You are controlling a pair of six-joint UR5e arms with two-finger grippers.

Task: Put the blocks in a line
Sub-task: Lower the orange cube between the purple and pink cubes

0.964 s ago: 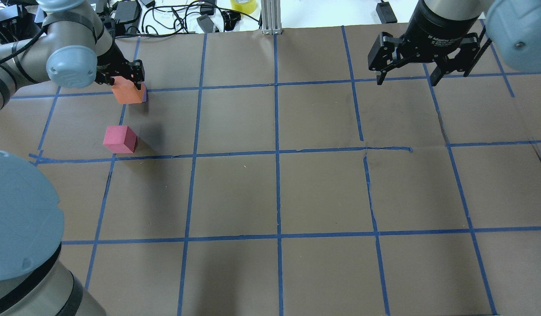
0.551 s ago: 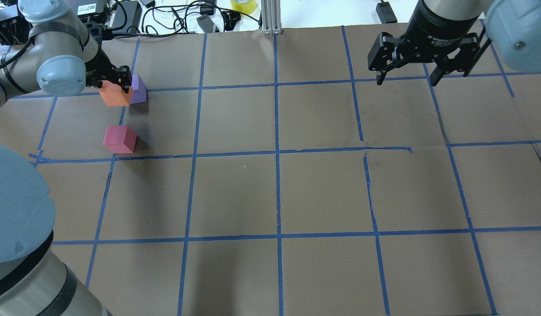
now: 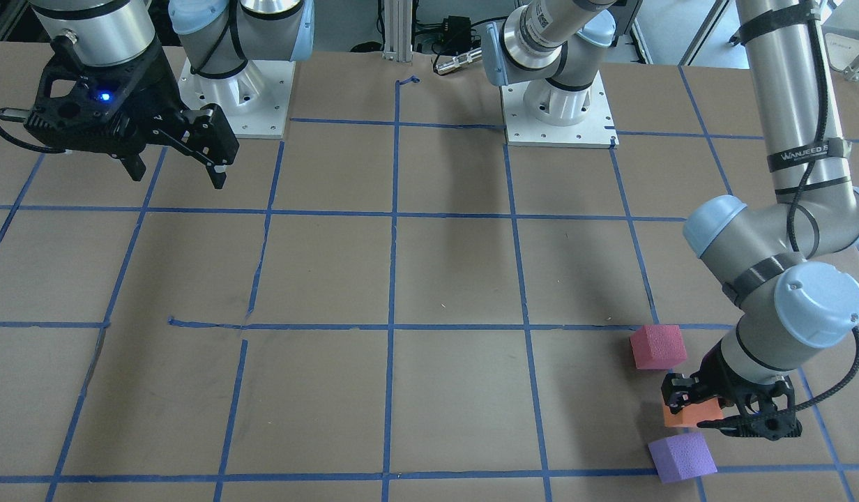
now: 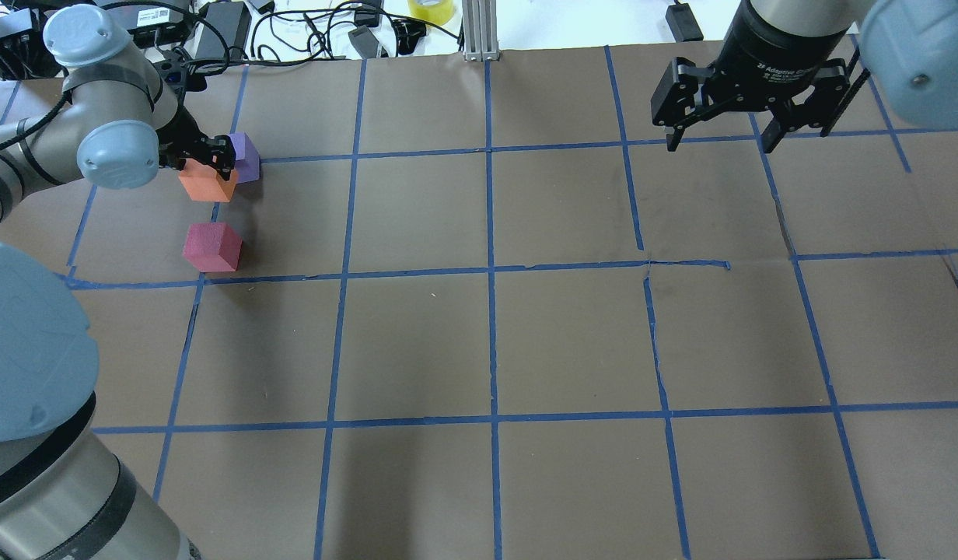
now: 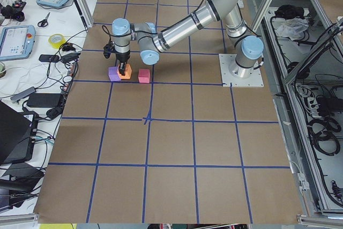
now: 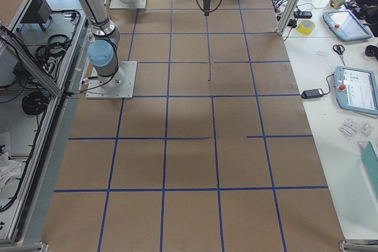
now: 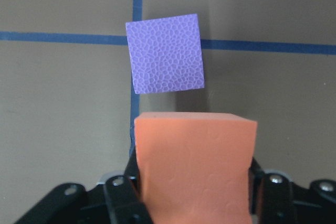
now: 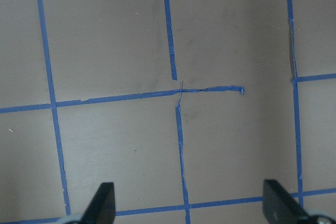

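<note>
My left gripper (image 4: 205, 162) is shut on the orange block (image 4: 207, 183), low over the table at the far left. The orange block also shows in the left wrist view (image 7: 194, 166), pinched between the fingers, and in the front view (image 3: 689, 415). The purple block (image 4: 245, 156) rests on the table just beyond and right of it, on a blue tape line (image 7: 165, 53). The pinkish-red block (image 4: 211, 246) lies nearer me, apart from both. My right gripper (image 4: 718, 137) is open and empty, high at the far right.
The table is brown paper with a grid of blue tape (image 4: 491, 272). Cables, adapters and a yellow tape roll (image 4: 431, 9) lie past the far edge. A metal post (image 4: 479, 31) stands at the far middle.
My left gripper has carried the orange block to the left and towards me, and lower, uncovering the purple block. The right arm has not moved.
</note>
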